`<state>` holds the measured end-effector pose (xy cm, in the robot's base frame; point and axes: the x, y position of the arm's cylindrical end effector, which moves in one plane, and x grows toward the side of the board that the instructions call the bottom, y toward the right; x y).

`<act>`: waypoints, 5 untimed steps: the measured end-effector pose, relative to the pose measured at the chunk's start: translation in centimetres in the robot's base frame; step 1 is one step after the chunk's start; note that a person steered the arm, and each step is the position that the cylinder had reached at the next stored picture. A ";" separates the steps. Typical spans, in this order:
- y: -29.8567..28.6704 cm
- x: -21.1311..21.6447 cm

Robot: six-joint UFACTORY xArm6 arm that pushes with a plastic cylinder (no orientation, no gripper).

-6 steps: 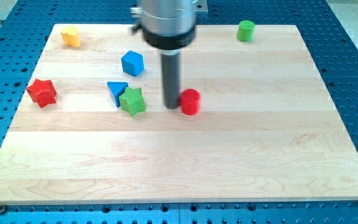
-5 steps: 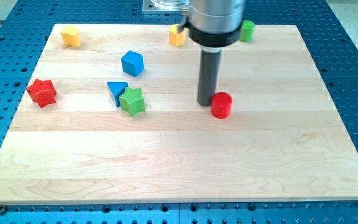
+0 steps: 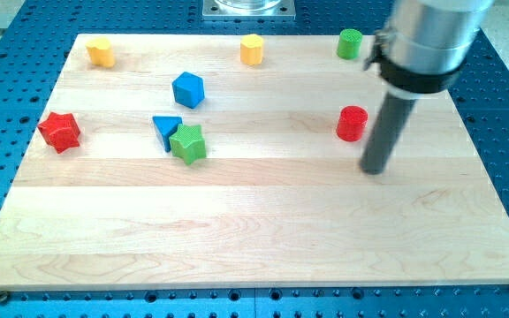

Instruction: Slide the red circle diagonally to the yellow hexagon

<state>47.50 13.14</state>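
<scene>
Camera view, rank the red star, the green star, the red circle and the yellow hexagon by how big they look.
1. red star and green star: too alike to separate.
2. red circle, a little smaller.
3. yellow hexagon, smallest, though it sits nearer the view's top, perhaps farther from the camera, so its true size is unsure.

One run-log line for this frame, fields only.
tip: below-right of red circle, apart | yellow hexagon: top edge, up-left of circle | contact: none

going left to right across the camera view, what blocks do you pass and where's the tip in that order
red star block → yellow block at the top left → blue triangle block → yellow hexagon block → red circle block → my tip, just right of and below the red circle.
</scene>
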 end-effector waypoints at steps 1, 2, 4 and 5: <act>-2.2 -4.4; 2.0 -5.2; -5.6 -1.7; -10.1 -2.8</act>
